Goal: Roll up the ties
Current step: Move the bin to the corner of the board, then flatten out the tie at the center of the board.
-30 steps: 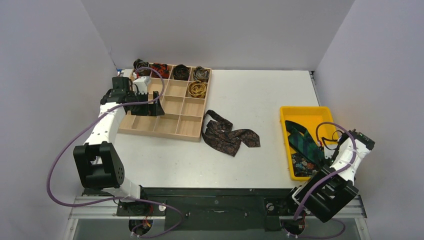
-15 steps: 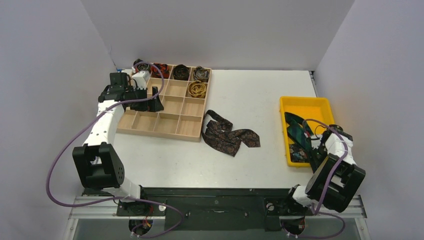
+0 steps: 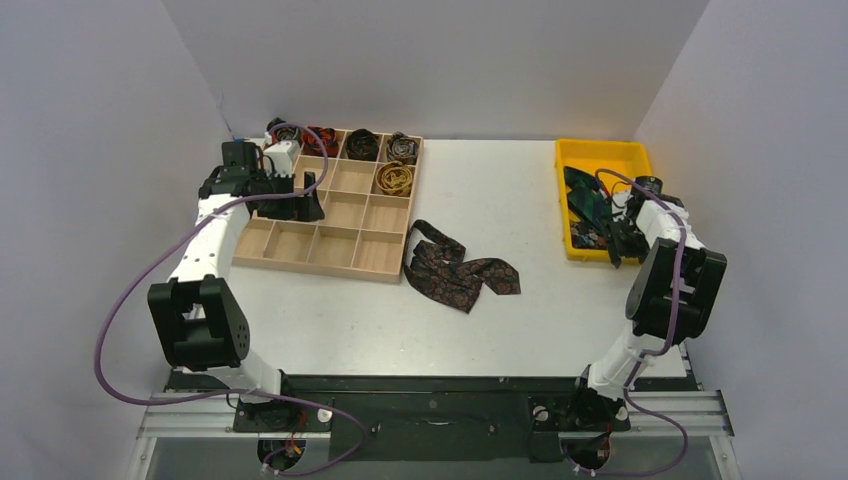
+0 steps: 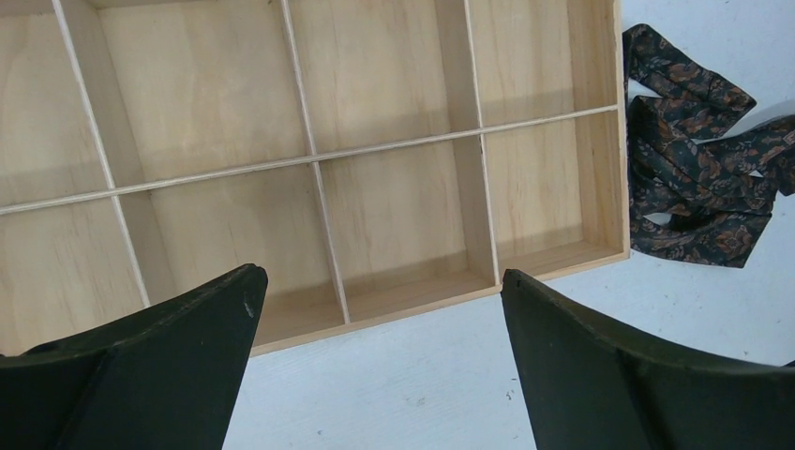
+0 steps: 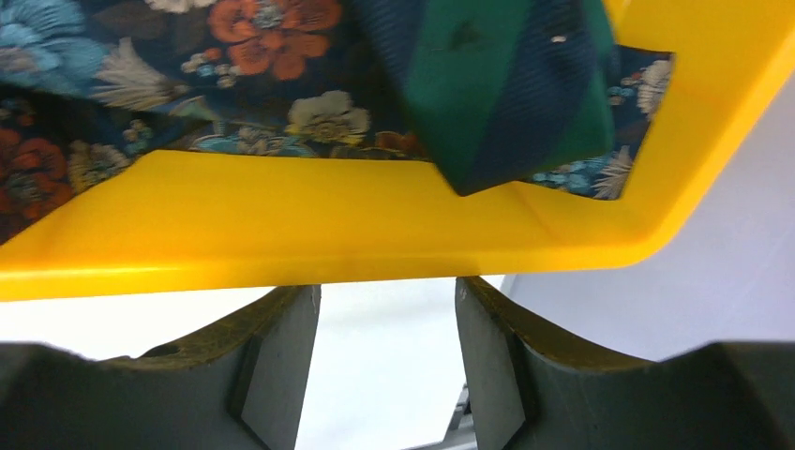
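Since only some of the ties are rolled, this job looks a bit over half done. The biggest thing is the white table (image 3: 500,330), and all the rest sits on it. Next in size is the wooden tray (image 3: 300,250) at the back left, cut into many little boxes. Most of those boxes have nothing in them. At the back right sits the yellow bin (image 3: 600,152), near the wall.

The left gripper (image 4: 380,275) hangs over the wooden tray with its two fingers spread wide apart. It holds nothing. The right gripper (image 5: 386,289) is at the near edge of the yellow bin. Its fingers are parted too, with only bare table showing between them, so it grips nothing. The tips are right by the bin's rim, but I cannot tell if they touch it.

A loose tie (image 3: 455,270), dark with brown spots, lies in a crumpled heap on the table, just beside the tray's near right corner. It is not rolled yet. Inside the bin lie a green and blue tie (image 5: 506,84) and a flowery tie (image 5: 187,75) under it, both not rolled.

Smallest of all are the rolled ties (image 3: 362,145). I count four neat coils in the tray's far boxes, with a gold coil (image 3: 394,178) one row nearer. So at least three ties are left to roll and tuck away.
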Tool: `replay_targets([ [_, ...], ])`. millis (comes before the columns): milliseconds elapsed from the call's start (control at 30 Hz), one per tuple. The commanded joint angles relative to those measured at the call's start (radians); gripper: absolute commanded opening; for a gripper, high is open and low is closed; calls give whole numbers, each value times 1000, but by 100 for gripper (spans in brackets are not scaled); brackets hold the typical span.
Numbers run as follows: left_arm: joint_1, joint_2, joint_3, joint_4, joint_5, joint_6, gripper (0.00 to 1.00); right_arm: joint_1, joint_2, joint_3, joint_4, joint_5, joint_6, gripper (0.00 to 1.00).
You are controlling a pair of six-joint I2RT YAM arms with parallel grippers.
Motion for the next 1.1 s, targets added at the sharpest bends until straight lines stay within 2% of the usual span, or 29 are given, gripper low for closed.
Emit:
replay_targets([
  [0, 4, 13, 65, -17, 17, 61, 97, 61, 70, 102, 14, 3, 21, 51],
  [133, -34, 23, 69, -51, 88, 188, 97, 92, 91, 165, 9, -17, 11, 51],
  [200, -90, 43, 81, -96, 100, 279, 96, 96, 78, 193, -26, -58, -4, 51],
  [400, -369, 84, 46, -93, 93, 506, 97, 98, -41, 186, -234, -272, -99, 51],
  [533, -617, 160, 47, -38, 37, 626, 97, 105, -128, 147, -323, -386, -101, 51],
  [600, -697, 207, 65, -8, 30, 667, 97, 114, -158, 128, -349, -415, -95, 51],
  [700, -790, 294, 110, 16, 22, 709, 99, 117, -186, 105, -372, -418, -86, 50],
  [800, -872, 351, 136, 38, 15, 741, 92, 113, -206, 85, -384, -406, -83, 50],
  [967, -938, 441, 165, 103, -10, 715, 89, 103, -226, 69, -387, -402, -62, 49],
  [1067, -965, 471, 139, 200, -57, 683, 89, 102, -228, 73, -389, -401, -58, 49],
])
